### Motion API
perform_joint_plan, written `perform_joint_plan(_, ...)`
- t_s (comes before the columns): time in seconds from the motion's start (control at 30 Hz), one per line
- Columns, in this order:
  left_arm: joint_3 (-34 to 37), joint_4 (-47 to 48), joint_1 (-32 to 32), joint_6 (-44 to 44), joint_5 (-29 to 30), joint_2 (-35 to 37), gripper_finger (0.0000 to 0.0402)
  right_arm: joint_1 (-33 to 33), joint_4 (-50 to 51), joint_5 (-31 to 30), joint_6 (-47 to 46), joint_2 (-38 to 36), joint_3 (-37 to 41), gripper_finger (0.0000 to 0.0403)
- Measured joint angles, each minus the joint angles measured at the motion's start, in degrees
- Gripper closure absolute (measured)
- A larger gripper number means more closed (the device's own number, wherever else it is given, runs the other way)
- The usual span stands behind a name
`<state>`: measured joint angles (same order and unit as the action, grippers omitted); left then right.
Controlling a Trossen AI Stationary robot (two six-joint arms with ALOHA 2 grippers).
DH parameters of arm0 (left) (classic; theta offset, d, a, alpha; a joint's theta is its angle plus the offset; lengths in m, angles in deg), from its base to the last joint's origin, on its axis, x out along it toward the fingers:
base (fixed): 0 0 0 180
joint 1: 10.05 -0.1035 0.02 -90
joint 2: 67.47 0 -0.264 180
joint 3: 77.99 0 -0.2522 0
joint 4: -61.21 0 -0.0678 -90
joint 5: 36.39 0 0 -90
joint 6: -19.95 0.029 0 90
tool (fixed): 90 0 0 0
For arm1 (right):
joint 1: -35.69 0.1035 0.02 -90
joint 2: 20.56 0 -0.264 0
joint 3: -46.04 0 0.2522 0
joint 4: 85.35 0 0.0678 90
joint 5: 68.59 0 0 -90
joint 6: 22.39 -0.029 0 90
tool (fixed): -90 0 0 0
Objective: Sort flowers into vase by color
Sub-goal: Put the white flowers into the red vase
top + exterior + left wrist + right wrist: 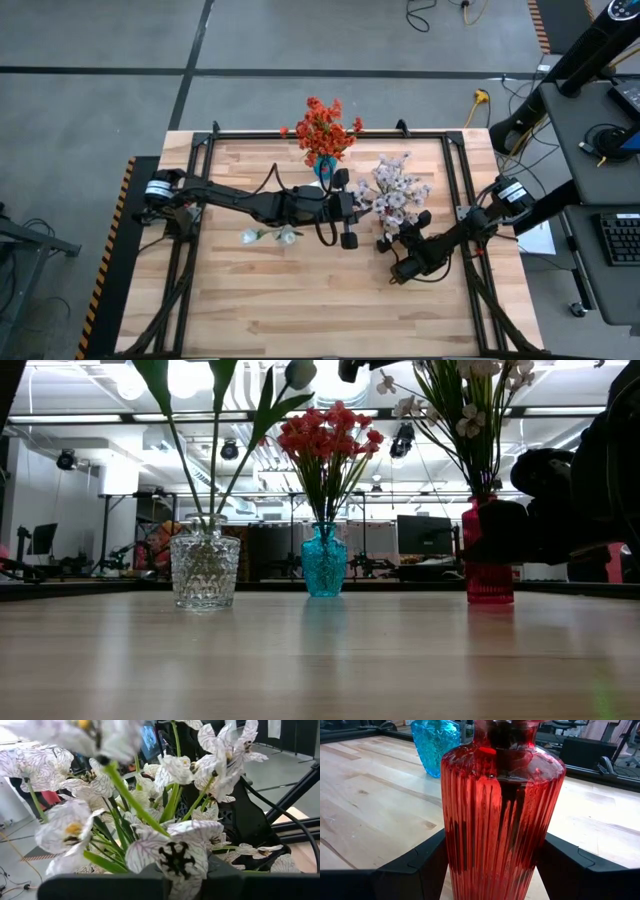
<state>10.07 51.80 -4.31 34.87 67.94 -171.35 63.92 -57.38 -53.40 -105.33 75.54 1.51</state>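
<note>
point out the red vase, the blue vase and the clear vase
red vase (502, 825): right wrist view, ribbed body.
blue vase (324, 565): low view, belly.
clear vase (205, 572): low view, cut-glass body.

Red vase (502, 820) — top cut off

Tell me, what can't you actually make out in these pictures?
- Left gripper: in the left wrist view the pale flowers crowd over its fingers, so what it pinches is hidden.
- Red vase: right wrist view cuts off its neck; whether the right gripper touches it is unclear.
- Clear vase: low view crops its blooms.
</note>
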Motion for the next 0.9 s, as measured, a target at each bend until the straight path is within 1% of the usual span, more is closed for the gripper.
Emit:
perform_joint_plan(0.23, -0.56, -1.31, -0.15, 0.17, 0.05, -2.61, 0.0401, 0.00, -0.18, 0.09, 0.31, -0.02, 0.00, 0.0156)
perform_joint_plan(0.47, -5.92, 3.87, -0.24, 0.20, 0.11, -6.06, 0.0401, 0.02, -0.12, 0.19, 0.60, -0.02, -0.09, 0.0155)
perform_joint_plan(0.63, -10.77, 11.42, -0.24, 0.04, 0.15, -9.53, 0.0401, 0.02, 0.01, 0.21, 0.90, -0.04, -0.10, 0.0156)
perform_joint_plan(0.73, -13.49, 13.62, -0.22, -0.13, 0.22, -11.00, 0.0401, 0.02, 0.01, 0.21, 1.03, -0.04, -0.11, 0.0155)
perform_joint_plan(0.9, -14.55, 15.25, -0.24, -0.57, 0.28, -11.07, 0.0401, 0.02, 0.01, 0.21, 1.11, -0.04, -0.11, 0.0156)
